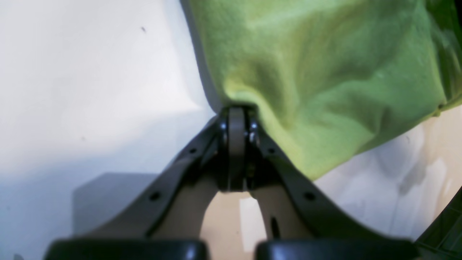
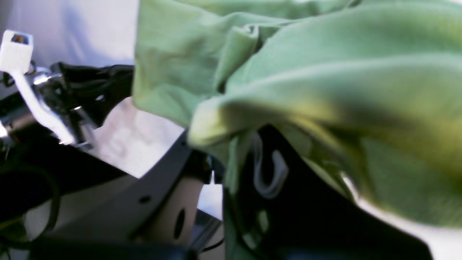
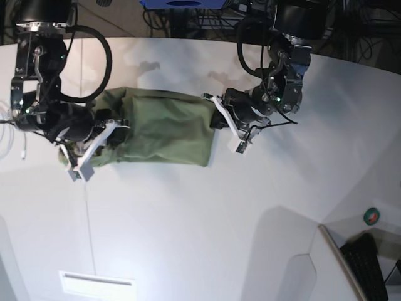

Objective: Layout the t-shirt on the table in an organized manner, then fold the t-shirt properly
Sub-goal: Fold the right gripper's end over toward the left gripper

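Observation:
The olive-green t-shirt (image 3: 160, 128) is stretched as a bunched band between both grippers, over the far part of the white table (image 3: 207, 213). On the right of the base view, my left gripper (image 3: 217, 117) holds one end. In its wrist view the left gripper (image 1: 236, 110) is shut, with the t-shirt (image 1: 306, 72) pinched at the fingertips. My right gripper (image 3: 103, 135) holds the other end on the left. Up close the right gripper (image 2: 223, 159) is shut on a fold of the t-shirt (image 2: 325, 72), and the cloth hides one finger.
A thin dark seam (image 3: 88, 213) runs down the table toward a white label (image 3: 97, 285) at the front edge. A white cable (image 3: 15, 135) hangs at the far left. A keyboard (image 3: 369, 263) and a small green disc (image 3: 372, 216) lie beyond the table's right corner.

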